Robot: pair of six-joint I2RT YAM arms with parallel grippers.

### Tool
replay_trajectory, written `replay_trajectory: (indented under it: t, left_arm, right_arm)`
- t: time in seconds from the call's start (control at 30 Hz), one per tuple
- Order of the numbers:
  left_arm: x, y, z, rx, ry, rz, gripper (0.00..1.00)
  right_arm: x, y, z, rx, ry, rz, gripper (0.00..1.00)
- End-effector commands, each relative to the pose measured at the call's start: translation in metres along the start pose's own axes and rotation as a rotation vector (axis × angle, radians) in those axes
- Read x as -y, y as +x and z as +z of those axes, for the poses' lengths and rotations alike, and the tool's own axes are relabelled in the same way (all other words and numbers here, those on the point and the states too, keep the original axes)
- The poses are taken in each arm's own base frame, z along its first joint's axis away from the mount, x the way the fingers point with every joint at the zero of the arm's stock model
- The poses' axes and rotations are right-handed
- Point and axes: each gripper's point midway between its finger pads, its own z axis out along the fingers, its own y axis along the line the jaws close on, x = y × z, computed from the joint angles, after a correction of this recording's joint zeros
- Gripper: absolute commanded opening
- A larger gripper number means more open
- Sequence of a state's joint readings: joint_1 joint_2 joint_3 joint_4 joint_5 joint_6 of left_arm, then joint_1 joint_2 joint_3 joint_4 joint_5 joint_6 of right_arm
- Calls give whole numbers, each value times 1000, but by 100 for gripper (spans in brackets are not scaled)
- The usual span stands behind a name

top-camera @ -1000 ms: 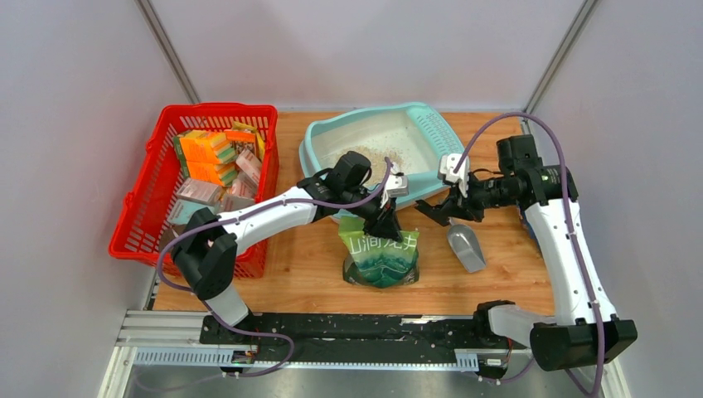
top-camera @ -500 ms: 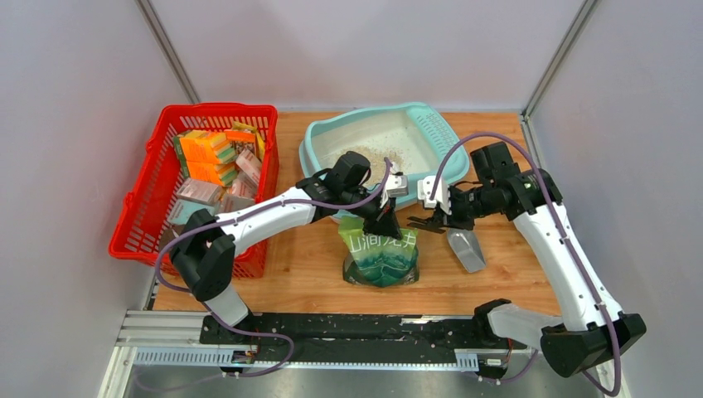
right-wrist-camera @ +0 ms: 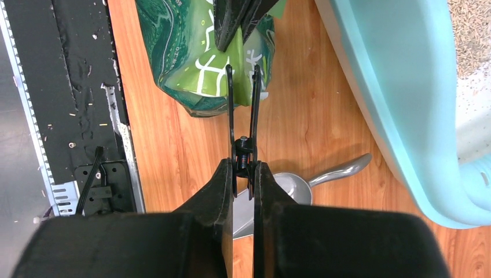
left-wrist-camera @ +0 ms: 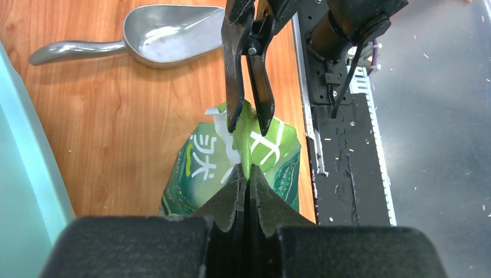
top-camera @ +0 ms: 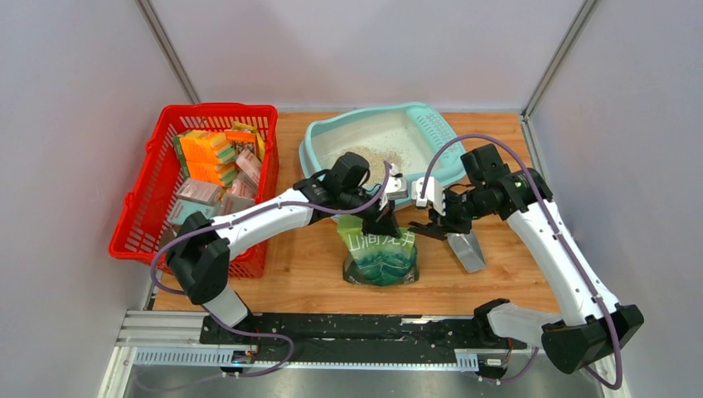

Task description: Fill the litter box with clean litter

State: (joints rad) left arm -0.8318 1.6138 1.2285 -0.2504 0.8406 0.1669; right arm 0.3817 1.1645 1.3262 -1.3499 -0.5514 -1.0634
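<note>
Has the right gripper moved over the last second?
Yes. The right gripper, shut on a black clip, has come down a little, still above the grey scoop and beside the green bag.

The overhead camera looks down from 6 o'clock across the table [top-camera: 514, 282]. Close wrist cameras face each other, left toward 3 o'clock, right toward 9, sharing the bag [top-camera: 380, 253].

— How's the light?
— Bright and even, from overhead. The top view is sharp, and the arms throw only soft shadows on the counter [top-camera: 506, 282].
— Glare?
— White sheen in the metal scoop [left-wrist-camera: 168, 37]. Up close, the left end effector [left-wrist-camera: 244, 174] and right end effector [right-wrist-camera: 243, 169] blur dark at the bottom edge, while the green bag [left-wrist-camera: 272, 156] and black clip [right-wrist-camera: 242, 146] stay crisp.
</note>
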Motion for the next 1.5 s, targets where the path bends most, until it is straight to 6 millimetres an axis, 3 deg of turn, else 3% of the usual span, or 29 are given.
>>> replay_trajectory:
  t: [0.0, 0.17, 0.4, 0.6, 0.9, 1.13, 1.27, 1.3, 1.37, 1.4, 1.47]
  left_arm:
    - [6, -21, -14, 50, -18, 90, 0]
    - [6, -22, -15, 51, -19, 91, 0]
    - [3, -18, -23, 32, -72, 87, 26]
    - [13, -10, -47, 75, -77, 61, 36]
    - [24, 12, -63, 51, -97, 58, 38]
    - [25, 27, -64, 5, -90, 92, 40]
    - [27, 30, -62, 7, -69, 109, 33]
    - [27, 30, -62, 7, -68, 115, 24]
    - [27, 30, -62, 9, -69, 131, 15]
    - [27, 30, -63, 12, -68, 139, 5]
    - [29, 30, -65, 23, -71, 163, 0]
  right_arm:
    - [-69, 35, -14, -179, -232, 196, 0]
    - [-74, 35, -11, -204, -259, 194, 0]
    - [-83, 29, -6, -261, -297, 168, 0]
    - [-76, 28, -10, -305, -244, 162, 0]
    - [-80, 36, -10, -415, -218, 139, 0]
    - [-73, 14, -13, -397, -166, 223, 0]
    - [-93, 10, -9, -409, -208, 249, 0]
    - [-101, 11, -7, -415, -223, 272, 0]
    - [-110, 12, -6, -430, -242, 253, 0]
    - [-110, 15, -6, -443, -236, 250, 0]
    - [-106, 17, -6, -454, -219, 231, 0]
